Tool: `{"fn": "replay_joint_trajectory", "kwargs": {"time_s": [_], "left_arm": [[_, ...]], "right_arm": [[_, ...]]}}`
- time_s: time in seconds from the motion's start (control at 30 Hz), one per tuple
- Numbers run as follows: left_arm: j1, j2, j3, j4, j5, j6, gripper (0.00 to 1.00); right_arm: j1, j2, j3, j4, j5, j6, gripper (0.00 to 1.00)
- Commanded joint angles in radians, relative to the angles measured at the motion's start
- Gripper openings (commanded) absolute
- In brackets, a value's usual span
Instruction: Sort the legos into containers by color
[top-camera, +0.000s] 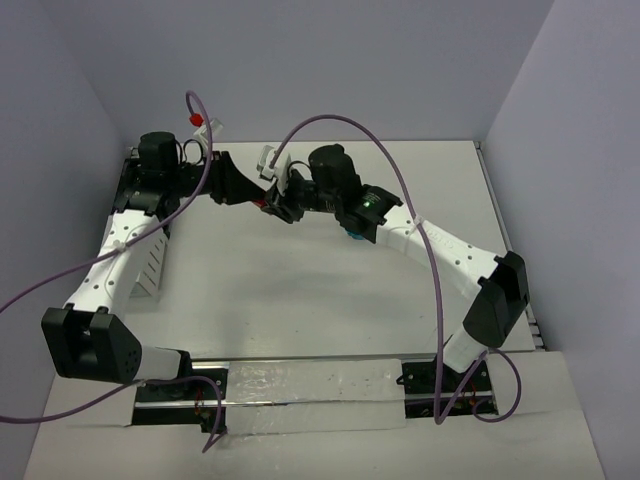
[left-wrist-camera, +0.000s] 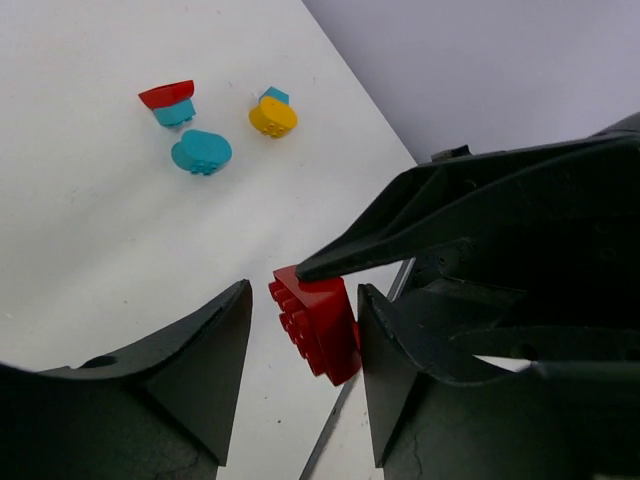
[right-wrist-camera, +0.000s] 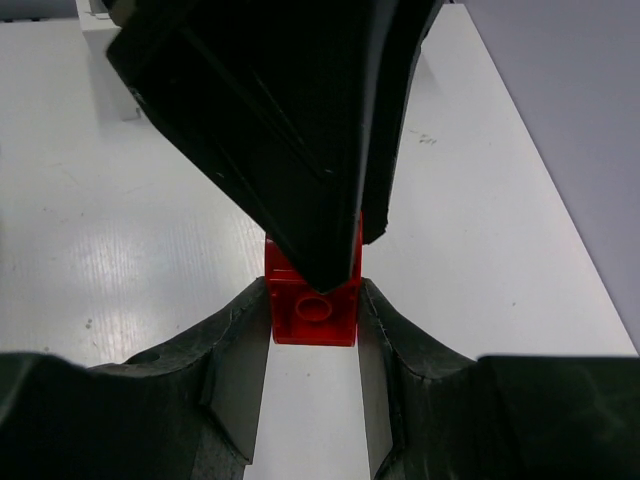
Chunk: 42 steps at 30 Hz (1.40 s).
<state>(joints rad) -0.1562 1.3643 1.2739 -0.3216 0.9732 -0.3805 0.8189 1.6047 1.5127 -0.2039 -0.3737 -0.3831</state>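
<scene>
At the lower centre of the right wrist view, a red brick (right-wrist-camera: 312, 308) is clamped between the two fingers of the right gripper (right-wrist-camera: 313, 285), with both pads pressed against its sides. A round hollow is shown on the face turned toward the camera.

In the left wrist view the same brick is found at lower centre, between the spread fingers of the left gripper (left-wrist-camera: 303, 292). Its jaws are parted. The finger on the right of the frame lies against the brick, and a strip of white table (left-wrist-camera: 100, 250) is seen between the brick and the other finger. The brick is held above the table.

At the upper left of that frame, well apart from the brick, loose pieces are gathered near one another: a red curved piece (left-wrist-camera: 165, 94) on a cyan one, a cyan rounded piece (left-wrist-camera: 201, 152), and a yellow rounded piece (left-wrist-camera: 273, 118).

In the overhead view a white slatted container (top-camera: 152, 268) is partly covered by the left arm (top-camera: 110, 265) at the left of the frame.
</scene>
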Motion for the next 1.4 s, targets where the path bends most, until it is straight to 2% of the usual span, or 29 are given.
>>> {"fn": "replay_joint_trajectory", "kwargs": {"time_s": [0.0,0.1,0.17,0.27,0.3,0.5,0.53,0.57,0.63,0.7,0.83,0.97,1.07,1.17,1.37], "left_arm": [[-0.006,0.012,0.041,-0.017,-0.005,0.006,0.52],[-0.009,0.026,0.05,-0.04,-0.003,0.021,0.46],[-0.011,0.036,0.066,-0.067,-0.003,0.047,0.37],[-0.013,0.045,0.078,-0.113,-0.009,0.086,0.03],[-0.012,0.044,0.079,-0.122,-0.009,0.094,0.01],[0.029,0.02,0.058,-0.078,0.038,0.054,0.0],[0.05,0.016,0.048,-0.066,0.052,0.042,0.0],[0.061,0.015,0.042,-0.045,0.058,0.023,0.0],[0.086,0.012,0.036,-0.027,0.067,0.011,0.0],[0.118,0.016,0.046,-0.028,0.063,0.023,0.0],[0.208,0.062,0.138,-0.092,0.034,0.112,0.0],[0.329,0.146,0.258,-0.167,-0.051,0.195,0.0],[0.399,0.243,0.385,-0.2,-0.231,0.295,0.0],[0.46,0.32,0.466,-0.221,-0.34,0.348,0.0],[0.521,0.447,0.55,-0.185,-0.53,0.441,0.0]], "right_arm": [[0.025,-0.042,0.048,0.014,0.053,-0.045,0.0],[0.037,-0.039,0.053,0.015,0.073,-0.057,0.0],[0.042,-0.035,0.06,0.015,0.09,-0.059,0.0],[0.045,-0.026,0.064,0.015,0.112,-0.057,0.0],[0.045,-0.025,0.063,0.018,0.119,-0.057,0.0],[0.045,-0.011,0.061,0.026,0.196,-0.041,0.02],[0.043,-0.009,0.058,0.028,0.209,-0.037,0.15],[0.043,-0.008,0.058,0.03,0.217,-0.026,0.23],[0.043,-0.005,0.058,0.026,0.234,-0.013,0.49],[0.043,0.0,0.06,0.019,0.249,-0.005,0.69],[0.038,-0.016,0.027,0.029,0.27,0.001,0.92],[0.022,-0.029,-0.003,0.023,0.277,0.012,0.94],[-0.005,-0.042,-0.033,0.016,0.272,0.031,0.95],[-0.032,-0.043,-0.041,0.004,0.265,0.049,0.95],[-0.135,-0.028,-0.036,-0.021,0.235,0.114,0.96]]}}
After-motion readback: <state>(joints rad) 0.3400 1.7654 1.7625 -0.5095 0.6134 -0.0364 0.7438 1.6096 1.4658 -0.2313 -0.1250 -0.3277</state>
